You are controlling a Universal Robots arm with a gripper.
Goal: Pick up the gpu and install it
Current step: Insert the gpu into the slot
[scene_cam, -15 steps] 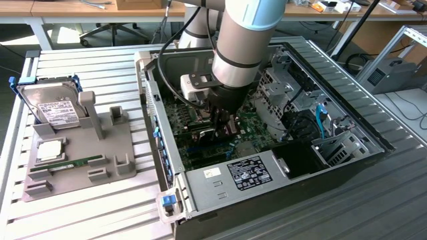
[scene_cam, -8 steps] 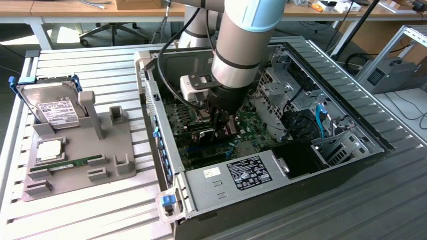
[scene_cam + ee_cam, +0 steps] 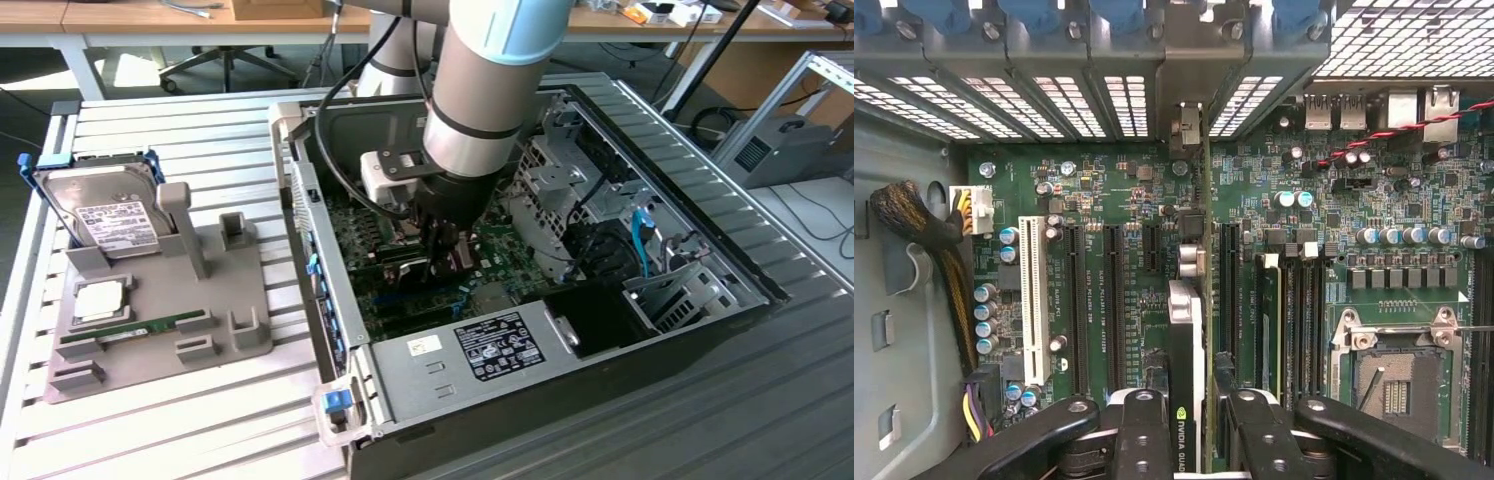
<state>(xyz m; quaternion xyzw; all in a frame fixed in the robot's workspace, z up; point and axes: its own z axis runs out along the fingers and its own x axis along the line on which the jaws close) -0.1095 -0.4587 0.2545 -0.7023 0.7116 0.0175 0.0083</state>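
Jaws (image 3: 1189, 425) clamped on the upright gpu (image 3: 1186, 350) edge, above motherboard (image 3: 1104, 200) slots.

A robotics lab or workshop: an open computer case (image 3: 534, 300) lies on a slatted metal counter (image 3: 174, 130), with wooden workbenches (image 3: 134, 20) (cluttered, cables trailing) and an office chair (image 3: 227, 65) at the far side.

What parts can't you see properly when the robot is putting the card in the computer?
- Exterior view: the gpu's lower edge and its slot, hidden behind the gripper and arm.
- Wrist view: the gpu is seen edge-on, its flat faces hidden; its near end is cut off by the picture's edge.
- Exterior view: writing on the hard drive is too small.
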